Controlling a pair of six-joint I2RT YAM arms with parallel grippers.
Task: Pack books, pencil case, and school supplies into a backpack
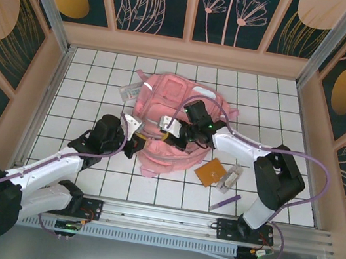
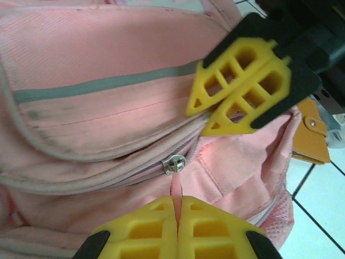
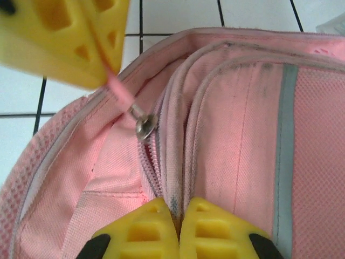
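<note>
"What is lying nearest the arms' bases?"

"The purple pen (image 1: 224, 202) is lying on the tiled table (image 1: 85, 175). The orange booklet (image 1: 211, 172) is resting just beyond it, right of the backpack (image 1: 172, 96)."

"And the arms?"

"The left gripper (image 2: 178, 202) is pinching the pink zipper pull (image 2: 177, 186), its jaws fully closed on it. The right gripper (image 3: 178, 208) is facing it, jaws pressed together on the backpack's zipper seam."

"And the backpack itself?"

"It is lying flat mid-table, stretching away toward the far wall."

Seemingly a robotics lab booth: gridded white tabletop (image 1: 96, 70), floral wall panels (image 1: 155, 0) (aluminium-framed), a mounting rail (image 1: 165, 216) at front.
</note>
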